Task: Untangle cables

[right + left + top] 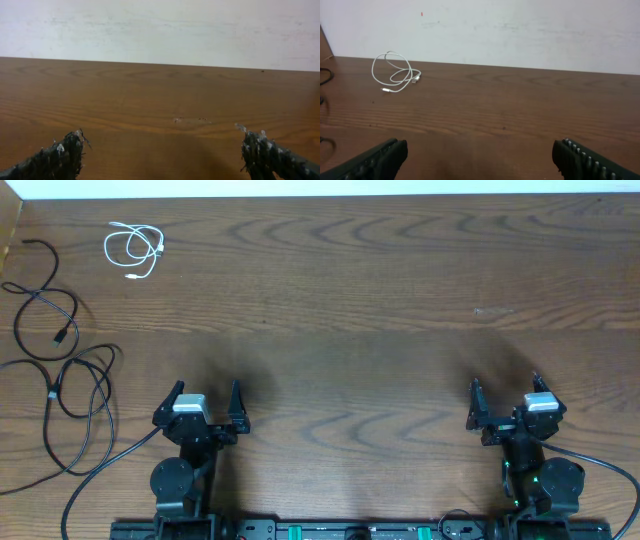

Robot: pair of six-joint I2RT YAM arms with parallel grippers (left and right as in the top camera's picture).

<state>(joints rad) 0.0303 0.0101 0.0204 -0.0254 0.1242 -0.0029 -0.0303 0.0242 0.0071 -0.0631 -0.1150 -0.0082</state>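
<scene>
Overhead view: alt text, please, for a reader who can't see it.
A coiled white cable and two looping black cables lie on the left side of the wooden table, apart from both arms. The left gripper and right gripper sit open and empty near the front edge.

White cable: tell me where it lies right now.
In the overhead view the white cable lies coiled at the far left of the table, beyond the black cables and well ahead of the left gripper.

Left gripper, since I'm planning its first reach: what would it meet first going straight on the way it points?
Probably nothing: ahead of the left gripper lies bare table to its far edge. The white cable sits left of that line.
</scene>
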